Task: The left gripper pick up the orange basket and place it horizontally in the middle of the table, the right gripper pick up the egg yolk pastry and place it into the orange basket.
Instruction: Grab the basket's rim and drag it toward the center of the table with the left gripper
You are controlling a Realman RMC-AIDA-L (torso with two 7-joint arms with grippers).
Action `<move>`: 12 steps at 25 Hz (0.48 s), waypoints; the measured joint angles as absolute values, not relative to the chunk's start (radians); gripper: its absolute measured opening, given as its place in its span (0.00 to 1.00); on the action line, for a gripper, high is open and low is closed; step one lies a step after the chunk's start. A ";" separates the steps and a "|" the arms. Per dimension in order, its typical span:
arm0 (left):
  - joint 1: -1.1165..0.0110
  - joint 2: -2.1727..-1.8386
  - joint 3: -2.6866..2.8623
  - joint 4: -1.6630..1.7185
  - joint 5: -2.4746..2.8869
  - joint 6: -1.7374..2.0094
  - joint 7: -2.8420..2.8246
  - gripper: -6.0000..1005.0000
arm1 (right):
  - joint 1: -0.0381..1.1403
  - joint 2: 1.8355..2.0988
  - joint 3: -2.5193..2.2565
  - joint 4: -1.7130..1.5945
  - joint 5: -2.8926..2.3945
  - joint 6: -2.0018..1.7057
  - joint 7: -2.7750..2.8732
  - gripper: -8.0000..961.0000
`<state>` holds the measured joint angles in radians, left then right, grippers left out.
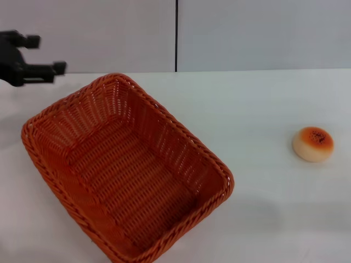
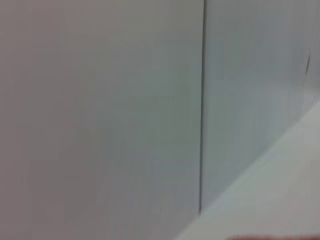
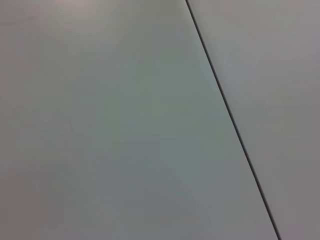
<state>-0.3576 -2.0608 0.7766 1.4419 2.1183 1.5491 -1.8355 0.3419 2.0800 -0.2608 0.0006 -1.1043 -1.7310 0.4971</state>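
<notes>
No text, label, brand, number or sign can be read in any view.

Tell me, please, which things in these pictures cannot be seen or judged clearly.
- Right tool: in no view; the right wrist view shows only the wall.
- Left tool: head view's left edge cuts off its arm.
- Orange basket: its near corner runs under the head view's bottom edge.
- Egg yolk pastry: underside hidden against the table.
- Left wrist view: only wall and a strip of table.
</notes>
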 joint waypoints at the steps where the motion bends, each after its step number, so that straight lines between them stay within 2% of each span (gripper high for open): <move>1: -0.383 -2.062 0.827 1.472 2.205 1.551 -1.878 0.80 | 0.338 2.080 -0.261 0.001 -1.104 -1.739 0.497 0.48; 9: -0.498 -2.068 1.004 1.594 2.526 1.671 -2.049 0.80 | 0.332 2.080 -0.261 0.014 -1.104 -1.786 0.501 0.48; 12: -0.506 -2.069 1.033 1.598 2.561 1.663 -2.079 0.80 | 0.331 2.079 -0.261 0.016 -1.104 -1.787 0.501 0.48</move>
<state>-0.5058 -2.0689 1.0332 1.5981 2.5605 1.6635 -2.0787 0.3313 2.0791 -0.2608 0.0157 -1.1044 -1.7865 0.5009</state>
